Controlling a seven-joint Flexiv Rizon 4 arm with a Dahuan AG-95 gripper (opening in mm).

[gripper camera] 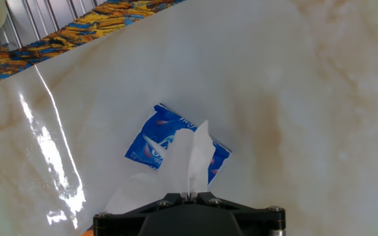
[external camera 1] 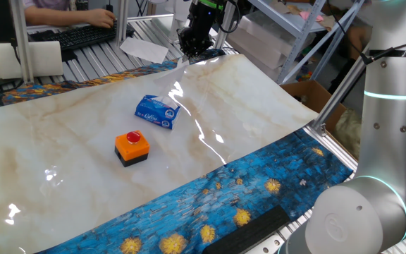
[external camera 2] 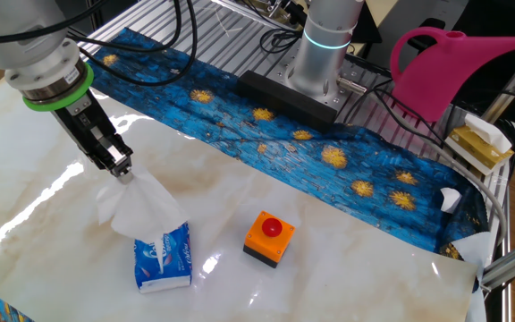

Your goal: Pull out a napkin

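Marble tabletop (external camera 2: 347, 259): one blue packet (external camera 2: 162, 257), one orange button (external camera 2: 269, 237), claw (external camera 2: 122, 170) pinching one napkin (external camera 2: 137, 206).

Lighting is bright and even in all views, apparently from overhead. The glossy marble sheet (external camera 1: 83, 183) carries hard white glare streaks: centre right and lower left in one fixed view, left edge in the other fixed view, left side in the hand view. Shadows are faint and soft. Focus is sharp; the gripper housing (gripper camera: 189, 216) at the hand view's bottom edge is dark.
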